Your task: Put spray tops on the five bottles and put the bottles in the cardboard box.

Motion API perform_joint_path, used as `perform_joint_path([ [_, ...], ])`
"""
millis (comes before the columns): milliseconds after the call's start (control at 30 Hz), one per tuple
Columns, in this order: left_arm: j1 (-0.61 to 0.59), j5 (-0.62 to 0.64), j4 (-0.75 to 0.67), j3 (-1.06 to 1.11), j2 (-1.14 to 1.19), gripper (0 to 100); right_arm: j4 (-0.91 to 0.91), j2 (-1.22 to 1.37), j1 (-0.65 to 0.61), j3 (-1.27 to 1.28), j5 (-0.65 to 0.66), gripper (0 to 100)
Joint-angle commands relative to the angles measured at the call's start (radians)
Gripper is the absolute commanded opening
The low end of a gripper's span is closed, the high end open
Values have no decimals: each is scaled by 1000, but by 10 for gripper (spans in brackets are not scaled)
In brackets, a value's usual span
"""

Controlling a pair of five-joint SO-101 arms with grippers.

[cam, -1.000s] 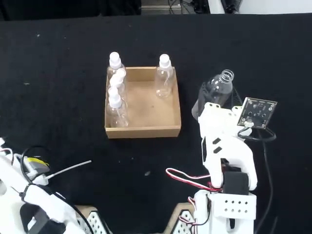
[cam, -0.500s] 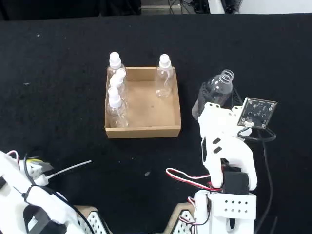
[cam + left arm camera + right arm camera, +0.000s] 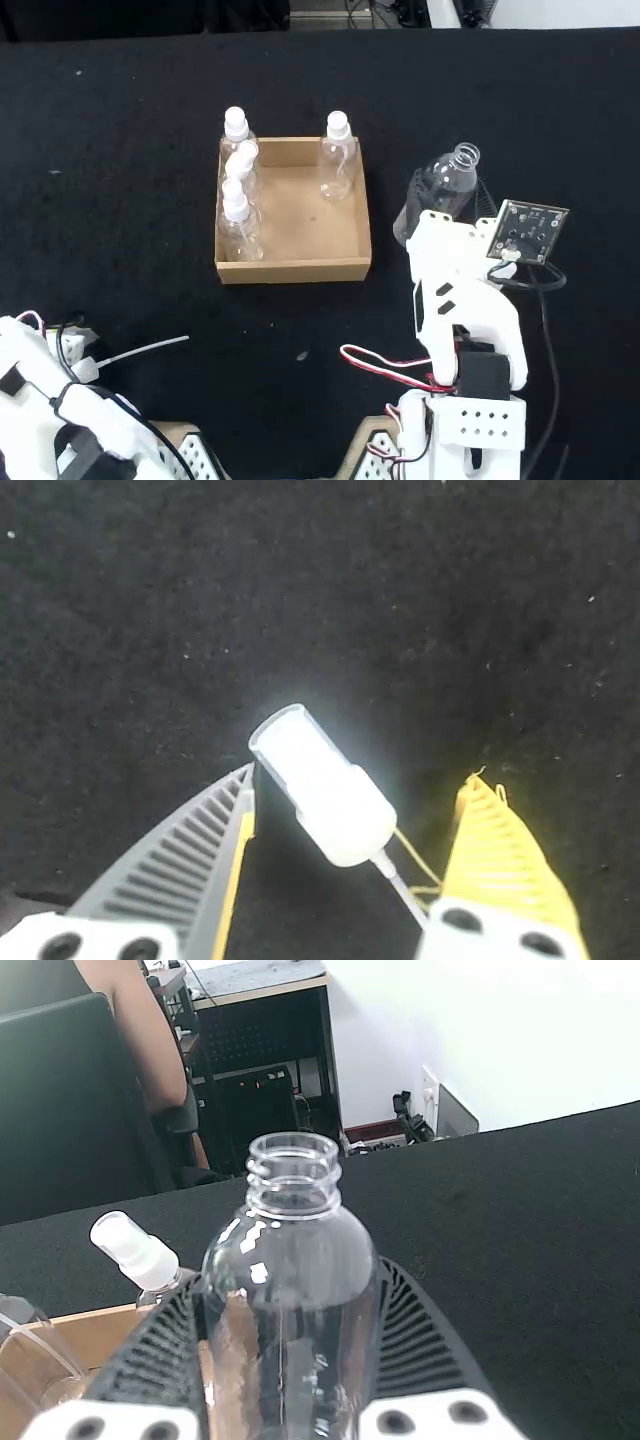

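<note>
Cardboard box (image 3: 293, 270) holds four capped bottles (image 3: 240, 225). At its 3 o'clock the right gripper (image 3: 295, 1295) pinches the uncapped fifth bottle (image 3: 445, 185) upright, neck free for a top. At 7 o'clock, the left gripper (image 3: 362, 776) straddles the spray top (image 3: 320, 780), jaws spread, likely for pickup.

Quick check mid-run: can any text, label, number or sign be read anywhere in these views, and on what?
No text can be read in any view.
uncapped bottle: clear, no label visible.
cardboard box: plain walls, no print visible.
spray top: plain white.
camera board: any markings are too small to read.
</note>
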Motion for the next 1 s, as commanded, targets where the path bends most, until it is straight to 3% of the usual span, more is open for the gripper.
perform_joint_path([
  [0, -7, -61, -9, -5, -18, 239, -29, -24, -17, -7, 0, 11],
  [433, -4, -68, -9, -13, -18, 238, -25, -24, -34, -5, -6, 11],
  [533, 48, -64, -2, 10, -17, 235, -25, -24, -29, -5, -5, 11],
  [800, 102, 38, -11, 31, -18, 234, -26, -24, -26, -8, -2, 11],
  [967, 99, 89, -66, 50, -18, 122, -28, -24, -26, -8, 0, 11],
])
